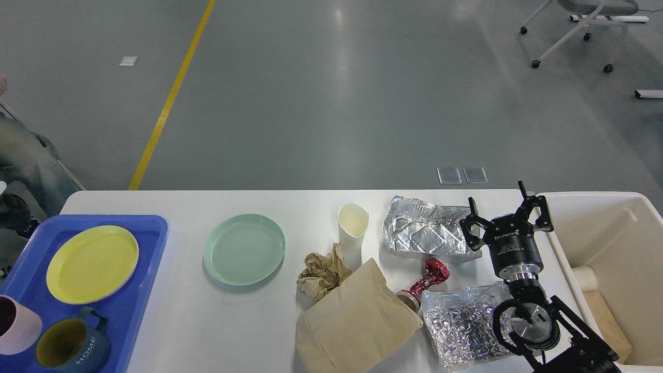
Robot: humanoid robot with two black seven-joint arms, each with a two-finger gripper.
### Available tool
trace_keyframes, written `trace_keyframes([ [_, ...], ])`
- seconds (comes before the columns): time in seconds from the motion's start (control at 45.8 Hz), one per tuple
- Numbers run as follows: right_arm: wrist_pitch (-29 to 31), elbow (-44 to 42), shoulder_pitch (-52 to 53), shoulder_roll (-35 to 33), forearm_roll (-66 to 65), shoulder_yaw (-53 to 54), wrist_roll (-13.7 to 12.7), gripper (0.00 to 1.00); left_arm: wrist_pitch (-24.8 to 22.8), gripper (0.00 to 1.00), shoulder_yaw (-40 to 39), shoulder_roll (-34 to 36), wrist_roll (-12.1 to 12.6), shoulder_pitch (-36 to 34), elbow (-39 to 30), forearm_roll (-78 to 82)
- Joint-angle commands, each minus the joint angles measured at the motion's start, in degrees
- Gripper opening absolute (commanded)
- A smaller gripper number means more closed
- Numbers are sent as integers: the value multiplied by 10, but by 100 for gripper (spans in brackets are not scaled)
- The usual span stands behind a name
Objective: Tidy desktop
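Observation:
The white desktop [181, 311] carries a pale green plate [243, 248], a white paper cup [352, 225], crumpled brown paper [322, 272], a brown paper bag [355, 321], a flattened foil tray [424, 233], a crushed red can [427, 280] and a crumpled foil sheet [463, 324]. My right gripper [497, 204] stands open and empty at the right, just right of the foil tray and above the foil sheet. My left gripper is out of view.
A blue tray [155, 228] at the left holds a yellow plate [92, 264] and a blue mug [72, 347], with a pink cup [15, 324] held just above it. A cream bin [595, 197] at the right edge holds a paper cup [585, 277] and cardboard [603, 316].

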Motion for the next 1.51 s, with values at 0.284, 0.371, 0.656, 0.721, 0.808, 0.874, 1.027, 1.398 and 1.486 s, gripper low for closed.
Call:
trace_keyframes([
  [0.284,0,0,0,0,0,0,0,100,18,0,-4,-8,-5,27,2,-3],
  [0.371,0,0,0,0,0,0,-1,100,23,0,-2,-19,-4,31,2,-4],
  [0.656,0,0,0,0,0,0,0,100,36,9,-2,-21,-1,41,-6,-5],
  [0.721,0,0,0,0,0,0,0,100,36,24,2,-17,-1,40,-22,-5],
  [0.808,0,0,0,0,0,0,-1,100,43,56,9,-13,-4,35,-46,-6],
  [0.874,0,0,0,0,0,0,0,100,47,80,9,-10,-7,34,-54,-9],
  [1.027,0,0,0,0,0,0,0,100,47,91,13,-1,-6,26,-64,-32],
  [1.398,0,0,0,0,0,0,0,100,41,94,132,56,-5,-98,-113,-67],
  [1.486,0,0,0,0,0,0,-1,100,39,94,193,68,-2,-170,-159,-67],
])
